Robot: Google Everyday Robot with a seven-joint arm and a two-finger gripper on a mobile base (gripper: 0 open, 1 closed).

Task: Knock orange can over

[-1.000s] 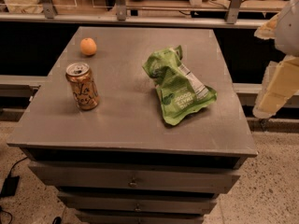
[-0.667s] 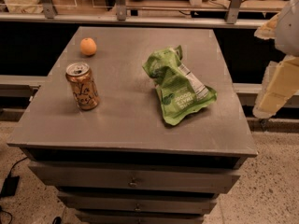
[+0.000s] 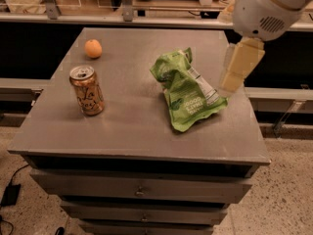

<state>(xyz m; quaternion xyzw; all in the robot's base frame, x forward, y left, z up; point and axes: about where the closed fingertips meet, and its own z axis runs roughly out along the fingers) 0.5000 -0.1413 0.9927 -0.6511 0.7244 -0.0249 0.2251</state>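
I see the orange can [image 3: 87, 90] upright by the tabletop's [image 3: 132, 131] left edge, crumpled green snack bag [image 3: 188, 92] right of centre, my gripper [image 3: 238, 67] over the right edge beside the bag, fully open, orange fruit [image 3: 93, 48] near far left corner.

We're seeing soft, slightly warm indoor light from overhead, pretty even across the grey table [image 3: 137, 126], which has a dull sheen but no harsh glare. The orange can [image 3: 87, 90] casts only a faint shadow at its base, and its silver top catches a small highlight. The gripper [image 3: 230, 84], over the table's right edge beside the green bag [image 3: 188, 89], looks pale and nearly washed out. Behind the table and under its lip it's deep shadow.
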